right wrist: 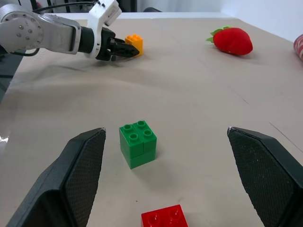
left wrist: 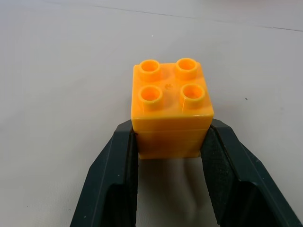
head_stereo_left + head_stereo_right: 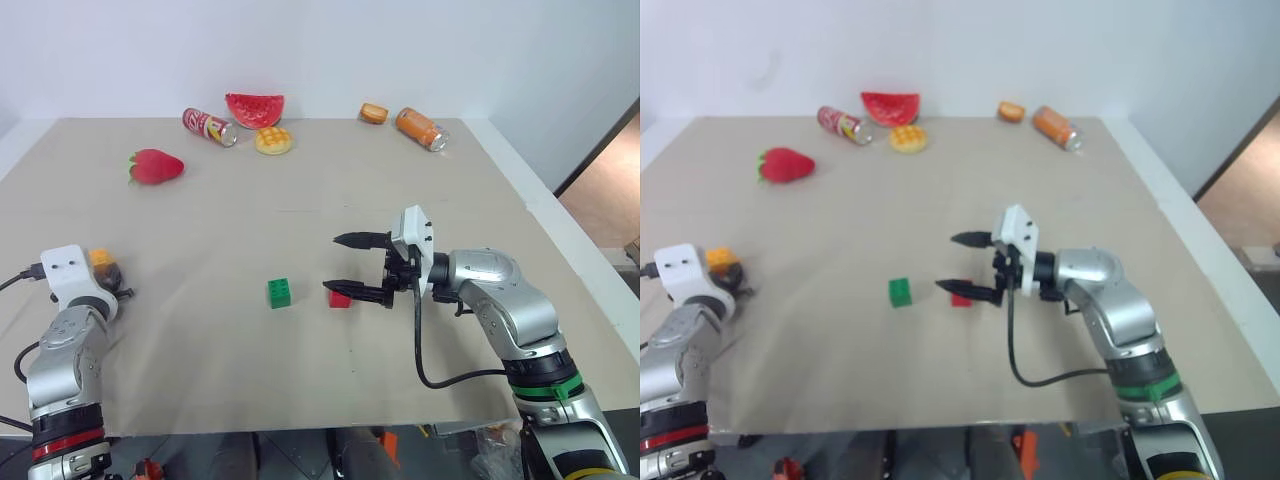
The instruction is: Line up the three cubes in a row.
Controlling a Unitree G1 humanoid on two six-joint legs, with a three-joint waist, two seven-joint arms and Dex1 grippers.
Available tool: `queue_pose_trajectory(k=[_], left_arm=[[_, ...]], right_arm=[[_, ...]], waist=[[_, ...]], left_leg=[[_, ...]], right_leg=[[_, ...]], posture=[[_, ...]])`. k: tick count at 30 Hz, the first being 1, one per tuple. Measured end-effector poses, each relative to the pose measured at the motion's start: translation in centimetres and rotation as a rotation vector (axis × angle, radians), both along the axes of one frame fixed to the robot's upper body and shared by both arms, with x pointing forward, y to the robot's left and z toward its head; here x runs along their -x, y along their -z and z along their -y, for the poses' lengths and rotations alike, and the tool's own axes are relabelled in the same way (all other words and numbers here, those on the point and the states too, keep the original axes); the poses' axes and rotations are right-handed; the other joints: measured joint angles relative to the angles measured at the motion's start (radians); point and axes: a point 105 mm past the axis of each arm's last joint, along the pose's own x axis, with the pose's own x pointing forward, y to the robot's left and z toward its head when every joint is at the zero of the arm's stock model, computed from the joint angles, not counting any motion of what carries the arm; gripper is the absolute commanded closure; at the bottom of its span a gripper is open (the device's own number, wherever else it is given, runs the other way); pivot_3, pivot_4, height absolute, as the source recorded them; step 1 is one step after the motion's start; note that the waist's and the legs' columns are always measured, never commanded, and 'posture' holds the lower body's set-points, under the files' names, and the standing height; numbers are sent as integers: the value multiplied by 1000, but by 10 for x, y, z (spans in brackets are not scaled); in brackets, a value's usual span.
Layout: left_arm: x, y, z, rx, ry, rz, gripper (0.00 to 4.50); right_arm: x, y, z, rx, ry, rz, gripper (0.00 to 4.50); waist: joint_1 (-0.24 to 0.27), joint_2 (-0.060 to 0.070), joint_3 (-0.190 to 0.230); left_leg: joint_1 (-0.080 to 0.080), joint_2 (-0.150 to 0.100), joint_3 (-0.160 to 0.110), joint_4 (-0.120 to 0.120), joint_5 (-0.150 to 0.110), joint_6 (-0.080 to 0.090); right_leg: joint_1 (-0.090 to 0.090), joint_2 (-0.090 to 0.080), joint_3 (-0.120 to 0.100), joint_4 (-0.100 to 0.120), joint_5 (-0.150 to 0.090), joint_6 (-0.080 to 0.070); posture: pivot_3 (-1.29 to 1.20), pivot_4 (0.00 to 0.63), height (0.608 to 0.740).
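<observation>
- The scene was a beige worktop [image 3: 300, 380] set against a plain white wall, with a strip of floor showing past its right edge.
- Nearest on the left, the left hand [image 2: 168, 142] had its two black fingers pressed against opposite sides of the orange-yellow cube [image 2: 169, 106], which stood studs-up close to the worktop's left edge.
- Toward the middle, the green cube [image 3: 279, 292] and the red cube [image 3: 340, 298] sat near each other but apart; the right hand [image 3: 358, 265] hovered at the red one with its fingers spread wide and nothing between them.
- To do this step well, I judged the left hand should keep its squeeze square on the flat sides, lift only slightly, carry the cube to the green one's left and set it down on the line the other two make.
- Farther back lay a toy strawberry [image 3: 155, 167], a red can [image 3: 209, 126], a watermelon slice [image 3: 254, 108] and an orange can [image 3: 421, 128], both cans on their sides; whether they held anything could not be told.
</observation>
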Motion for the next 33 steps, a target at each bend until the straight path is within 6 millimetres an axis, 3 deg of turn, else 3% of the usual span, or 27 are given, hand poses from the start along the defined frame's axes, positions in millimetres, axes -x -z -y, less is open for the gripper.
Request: queue_pose_trajectory(k=[3,8,10,14,17,21,33], left_arm=[[-10,-5,17,-41,144,34,3215],[-28,-46,74,-191,591,207,3215],[-20,-53,110,-260,907,253,3215],[5,-34,144,-300,1312,222,3215],[16,-20,141,-287,1498,140,3215],[19,-16,133,-334,1637,72,3215],[14,-6,118,-317,1710,-14,3215]], right_arm=[[-1,1,1,3,5,-1,231],[-3,2,2,6,11,-3,231],[-3,1,3,9,14,-1,231],[-4,0,8,22,30,3,231],[-4,-3,14,29,59,18,231],[-1,-1,19,31,80,18,231],[4,0,24,40,116,15,231]], waist=[[1,0,0],[0,0,0],[0,0,0],[-3,0,0],[-2,0,0],[-1,0,0],[-2,0,0]], left_leg=[[0,0,0,0,0,-1],[0,0,1,-1,0,-1],[0,0,2,-2,0,-1],[0,0,3,-5,0,-1],[-1,1,2,-5,0,0],[-1,1,2,-3,0,0],[-2,1,2,-3,0,0]], right_leg=[[0,0,0,0,0,0],[0,0,0,-1,0,0],[-1,-1,0,-2,0,0],[-3,0,1,-1,-1,-1],[-3,1,1,-1,-2,-1],[-2,0,1,-1,-2,-1],[-3,0,1,-1,-2,0]], posture=[[0,150,740],[0,150,740],[0,150,740],[0,150,740],[0,150,740],[0,150,740],[0,150,740]])
